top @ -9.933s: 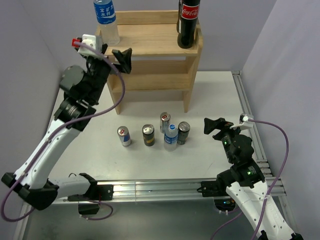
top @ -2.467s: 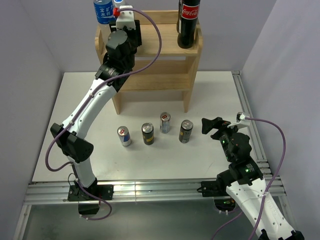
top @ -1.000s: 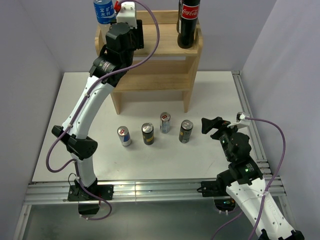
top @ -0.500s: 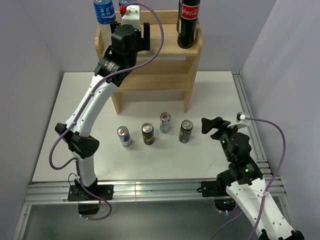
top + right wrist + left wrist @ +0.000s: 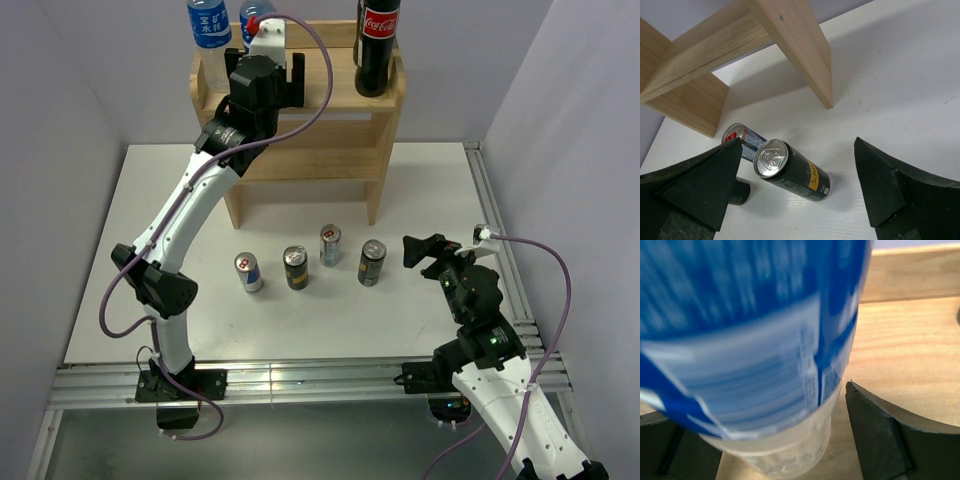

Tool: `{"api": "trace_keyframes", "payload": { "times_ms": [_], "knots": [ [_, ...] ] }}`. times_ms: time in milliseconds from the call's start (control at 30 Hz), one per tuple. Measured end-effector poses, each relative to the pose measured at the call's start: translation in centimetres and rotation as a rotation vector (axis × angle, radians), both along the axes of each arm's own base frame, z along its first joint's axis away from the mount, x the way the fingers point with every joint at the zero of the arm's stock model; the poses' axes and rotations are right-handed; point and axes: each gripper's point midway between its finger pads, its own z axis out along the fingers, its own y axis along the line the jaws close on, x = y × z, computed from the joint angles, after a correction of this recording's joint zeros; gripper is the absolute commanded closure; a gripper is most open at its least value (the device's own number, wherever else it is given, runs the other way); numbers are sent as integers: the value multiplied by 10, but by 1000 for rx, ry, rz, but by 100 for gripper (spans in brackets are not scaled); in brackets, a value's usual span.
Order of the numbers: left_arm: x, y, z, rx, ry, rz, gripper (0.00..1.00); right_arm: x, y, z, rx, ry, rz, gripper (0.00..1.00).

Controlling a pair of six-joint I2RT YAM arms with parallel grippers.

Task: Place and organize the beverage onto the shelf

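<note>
Water bottle (image 5: 755, 340) stands upright on the top board of the shelf (image 5: 330, 90), between the spread fingers (image 5: 890, 440) of the left hand (image 5: 752, 405). A gap shows beside it, so nothing is gripped. The right hand (image 5: 798, 141) gapes wide and empty over the tabletop (image 5: 420, 190), near four cans (image 5: 296, 268). Those look stiff, smooth and likely slippery, so a mid-body hold across the round side should suit.

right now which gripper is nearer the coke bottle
Left. The left gripper is up at the shelf's top tier, just left of the coke bottle; the right gripper is down over the table by the cans.
</note>
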Motion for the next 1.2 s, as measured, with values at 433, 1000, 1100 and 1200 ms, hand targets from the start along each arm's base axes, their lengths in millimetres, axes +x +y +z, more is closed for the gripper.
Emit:
{"api": "trace_keyframes", "payload": {
  "times_ms": [433,1000,1100,1200],
  "knots": [
    [-36,8,-7,-13,13,-7,1,0,0,0,0,0,0,0],
    [-156,10,-26,-135,93,-111,1,0,1,0,1,0,4,0],
    [-186,9,-43,-177,144,-136,1,0,1,1,2,-3,4,0],
    [-208,9,-82,-187,226,-122,1,-1,0,2,4,-9,3,0]
  ]
}}
